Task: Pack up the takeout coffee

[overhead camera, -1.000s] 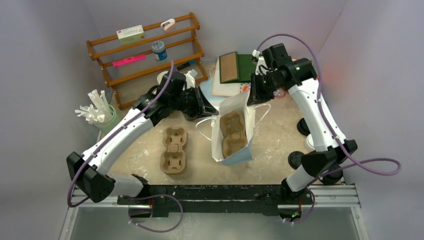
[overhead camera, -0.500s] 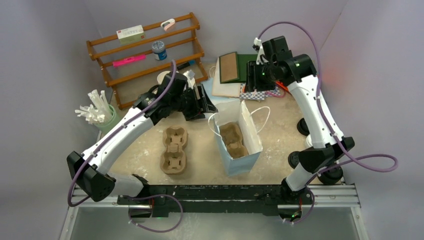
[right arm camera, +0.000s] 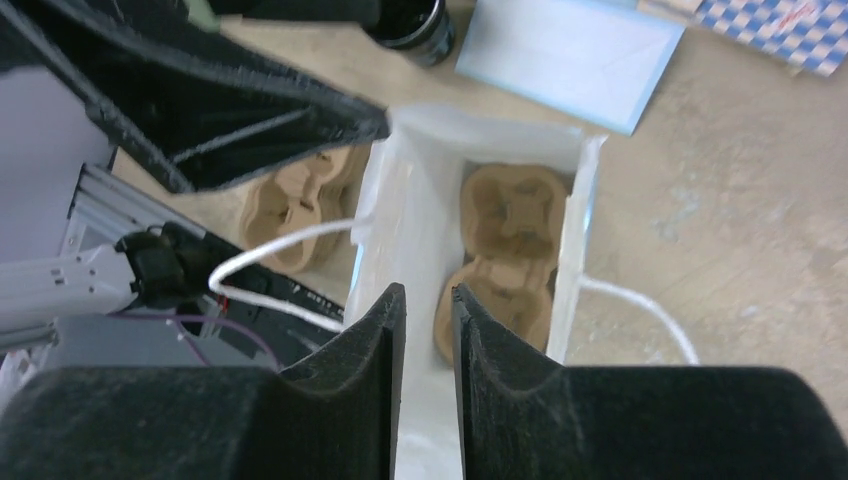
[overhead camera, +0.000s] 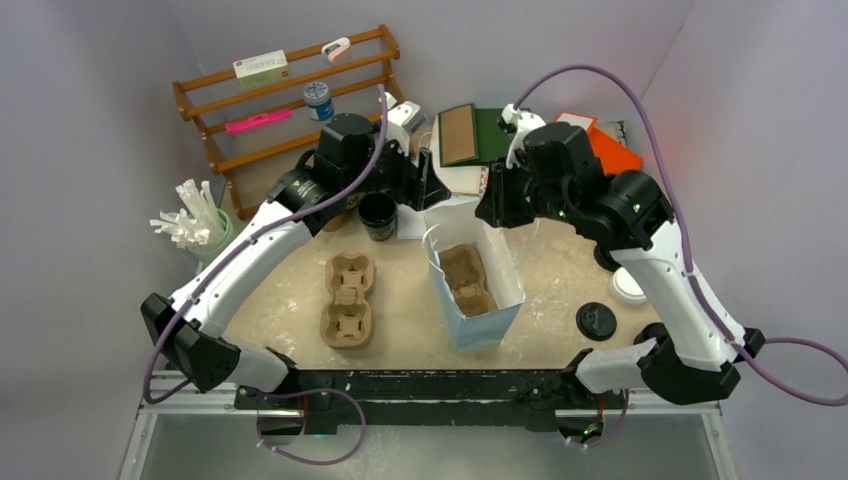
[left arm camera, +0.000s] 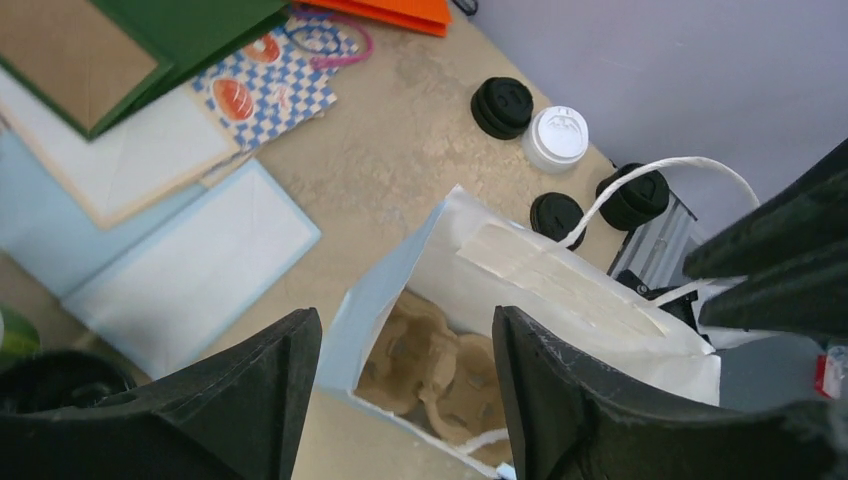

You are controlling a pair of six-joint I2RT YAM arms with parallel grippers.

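Top external: bag (overhead camera: 468,325) upright (was tilted), left hand (overhead camera: 432,192) opened, withdrawn

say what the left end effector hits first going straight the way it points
Most likely the white paper bag: the left end effector points at its open top, so the rim or the cup carrier inside comes first; depth unclear.

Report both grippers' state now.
Left gripper: open, holding nothing.
Right gripper: jaws nearly together above the paper bag; whether it grips cannot be told.
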